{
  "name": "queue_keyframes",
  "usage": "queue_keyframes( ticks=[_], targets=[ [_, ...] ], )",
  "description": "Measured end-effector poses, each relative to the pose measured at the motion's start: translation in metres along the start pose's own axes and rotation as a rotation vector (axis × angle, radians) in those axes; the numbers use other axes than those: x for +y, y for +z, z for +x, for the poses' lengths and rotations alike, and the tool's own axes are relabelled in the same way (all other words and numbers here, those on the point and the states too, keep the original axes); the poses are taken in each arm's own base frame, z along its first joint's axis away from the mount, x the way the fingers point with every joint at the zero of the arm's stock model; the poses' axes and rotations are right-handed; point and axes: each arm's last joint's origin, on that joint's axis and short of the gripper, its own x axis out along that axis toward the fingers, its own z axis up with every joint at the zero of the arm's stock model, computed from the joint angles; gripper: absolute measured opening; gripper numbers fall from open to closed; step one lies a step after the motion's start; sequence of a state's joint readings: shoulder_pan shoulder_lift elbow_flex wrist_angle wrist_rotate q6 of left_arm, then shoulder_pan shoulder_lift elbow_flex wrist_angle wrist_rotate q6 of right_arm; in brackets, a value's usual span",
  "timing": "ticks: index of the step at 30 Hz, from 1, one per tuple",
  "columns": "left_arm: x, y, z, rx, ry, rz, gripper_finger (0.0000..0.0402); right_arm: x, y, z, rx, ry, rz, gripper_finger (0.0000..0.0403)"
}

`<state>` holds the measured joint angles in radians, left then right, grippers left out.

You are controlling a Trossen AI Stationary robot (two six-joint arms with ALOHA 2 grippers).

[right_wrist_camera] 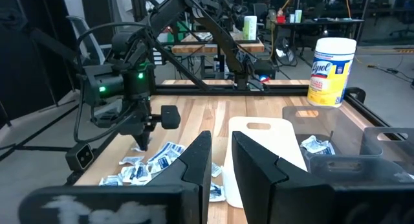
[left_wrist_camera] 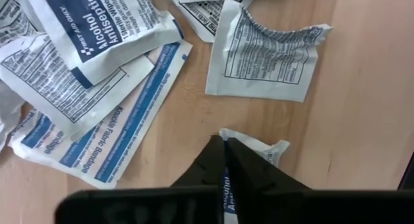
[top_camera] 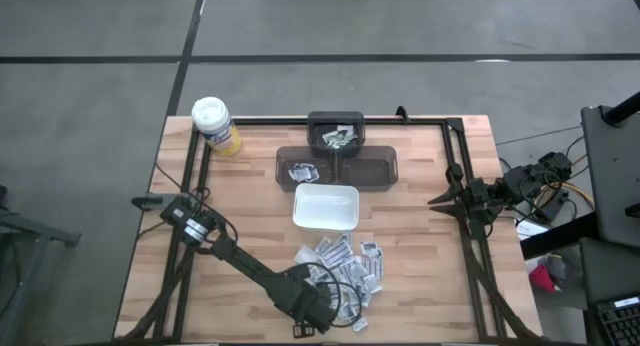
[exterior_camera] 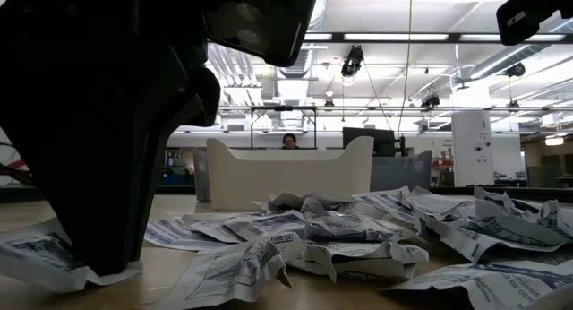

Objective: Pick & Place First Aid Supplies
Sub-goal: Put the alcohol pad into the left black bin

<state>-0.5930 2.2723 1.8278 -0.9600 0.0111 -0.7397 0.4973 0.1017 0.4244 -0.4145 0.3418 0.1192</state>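
Packets (top_camera: pixel 340 266) of first aid supplies lay heaped on the near half of the table (top_camera: pixel 420 266), in front of the white dish (top_camera: pixel 325 207). The left gripper (left_wrist_camera: pixel 224 160) stood at the heap's near edge, its fingers pressed together on the corner of one packet (left_wrist_camera: pixel 259 148) (only a thin edge was caught). That slim hold could slip on lifting, or the neighbouring packets could be dragged along. The right gripper (right_wrist_camera: pixel 222 160), fingers slightly apart and empty, waited at the table's right edge.
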Motion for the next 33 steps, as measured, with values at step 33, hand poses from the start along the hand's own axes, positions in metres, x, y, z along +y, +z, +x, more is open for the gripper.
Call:
queue_keyframes(
  ticks=[33],
  targets=[
    [0.045, 0.023, -0.180, -0.879, 0.441, -0.350, 0.0000, 0.000, 0.000, 0.000, 0.000, 0.000, 0.001, 0.0059]
  ],
)
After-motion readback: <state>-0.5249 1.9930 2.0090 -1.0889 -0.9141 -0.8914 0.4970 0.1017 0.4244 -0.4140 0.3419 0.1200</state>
